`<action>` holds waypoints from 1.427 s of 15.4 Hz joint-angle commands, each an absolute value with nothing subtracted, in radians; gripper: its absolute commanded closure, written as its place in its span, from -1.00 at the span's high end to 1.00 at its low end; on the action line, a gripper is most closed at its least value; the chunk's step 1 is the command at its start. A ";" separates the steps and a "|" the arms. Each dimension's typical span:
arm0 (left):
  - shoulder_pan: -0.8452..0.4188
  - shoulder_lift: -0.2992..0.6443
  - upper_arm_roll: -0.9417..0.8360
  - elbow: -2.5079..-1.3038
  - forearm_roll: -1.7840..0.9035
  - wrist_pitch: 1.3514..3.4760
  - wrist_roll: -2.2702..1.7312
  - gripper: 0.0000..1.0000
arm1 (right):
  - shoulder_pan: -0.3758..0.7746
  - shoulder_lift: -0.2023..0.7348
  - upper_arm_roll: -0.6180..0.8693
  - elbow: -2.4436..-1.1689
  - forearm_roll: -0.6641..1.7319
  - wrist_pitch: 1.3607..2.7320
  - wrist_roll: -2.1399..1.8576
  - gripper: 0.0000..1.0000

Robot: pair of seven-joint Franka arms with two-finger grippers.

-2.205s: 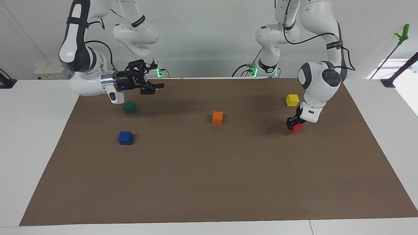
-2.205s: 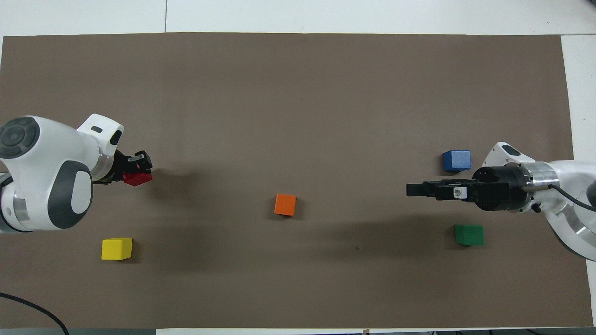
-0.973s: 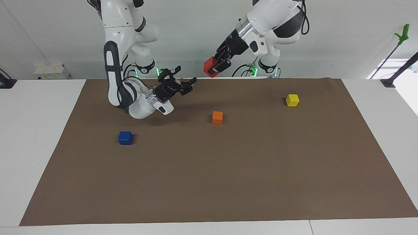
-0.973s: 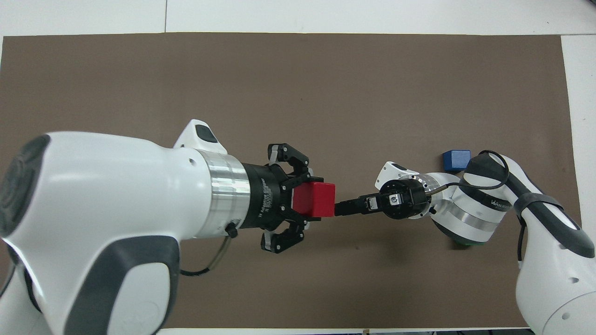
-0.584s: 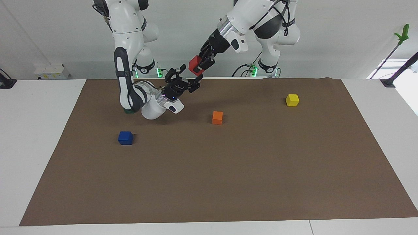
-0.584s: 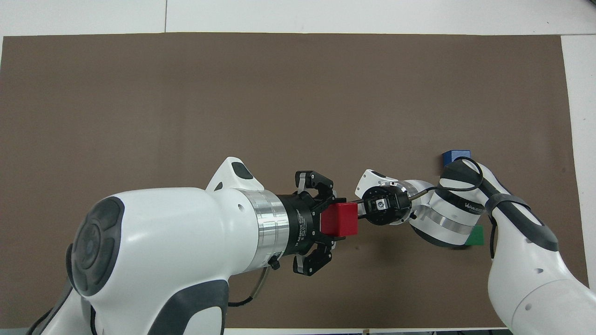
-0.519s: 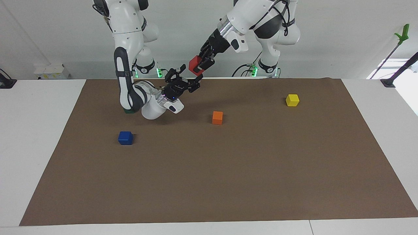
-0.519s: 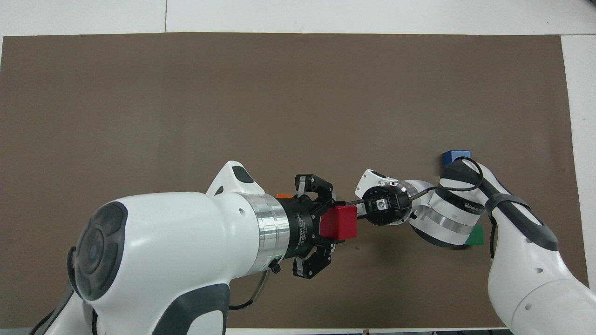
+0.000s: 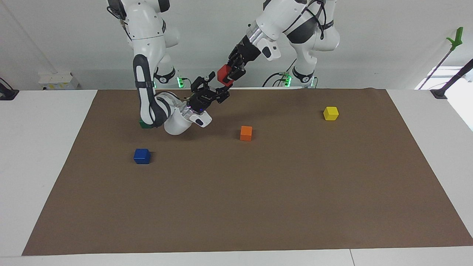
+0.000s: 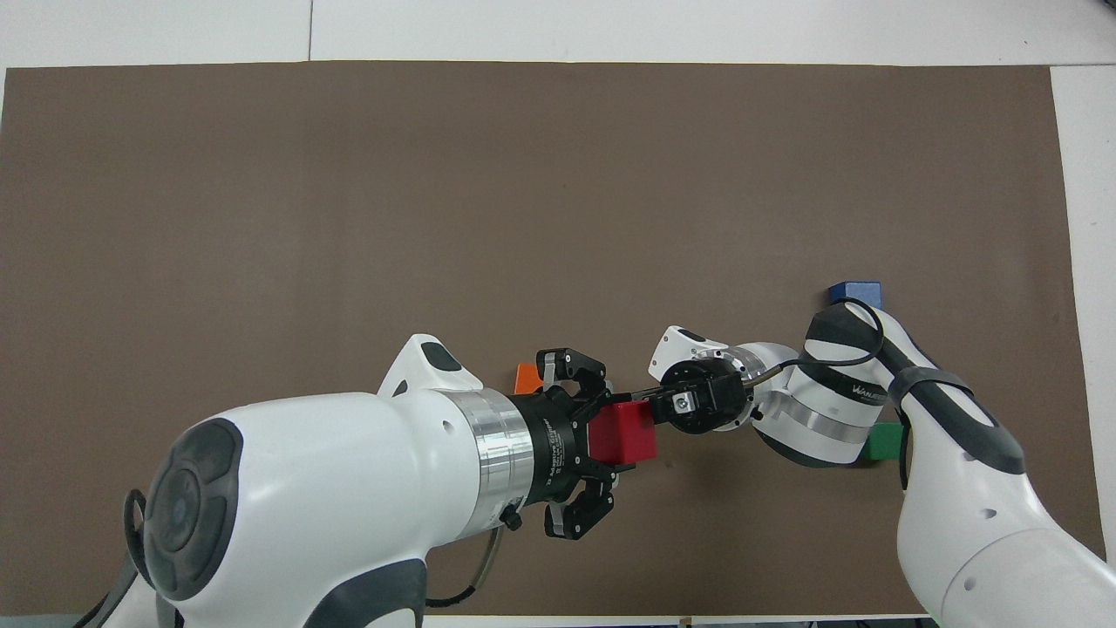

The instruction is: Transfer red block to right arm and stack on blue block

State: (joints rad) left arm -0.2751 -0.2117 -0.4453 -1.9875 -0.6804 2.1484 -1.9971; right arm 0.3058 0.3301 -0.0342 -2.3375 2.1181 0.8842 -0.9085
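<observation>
My left gripper [image 9: 230, 75] is shut on the red block [image 9: 223, 72] and holds it high over the middle of the mat. The overhead view also shows the left gripper [image 10: 609, 438] and the red block [image 10: 624, 431]. My right gripper [image 9: 217, 86] is open, tilted upward, with its fingertips just below and beside the red block. I cannot tell whether they touch it. In the overhead view the right gripper [image 10: 643, 404] meets the block edge-on. The blue block [image 9: 142, 156] lies on the mat toward the right arm's end. In the overhead view the blue block [image 10: 854, 291] is partly covered by the right arm.
An orange block [image 9: 246, 133] lies mid-mat and a yellow block [image 9: 330, 113] toward the left arm's end. A green block [image 10: 884, 443] lies nearer to the robots than the blue one, mostly hidden under the right arm. All rest on a brown mat [image 9: 258, 207].
The left arm lifted the red block off the mat and carried it toward the middle. The right arm swung in and tilted up to meet it. In the last half second the right gripper moved closer to the left one.
</observation>
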 commanded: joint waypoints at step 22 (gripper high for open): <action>0.161 -0.252 -0.425 -2.033 -0.559 1.980 -1.398 1.00 | 0.249 0.220 -0.038 -2.295 2.050 1.118 -0.772 -1.00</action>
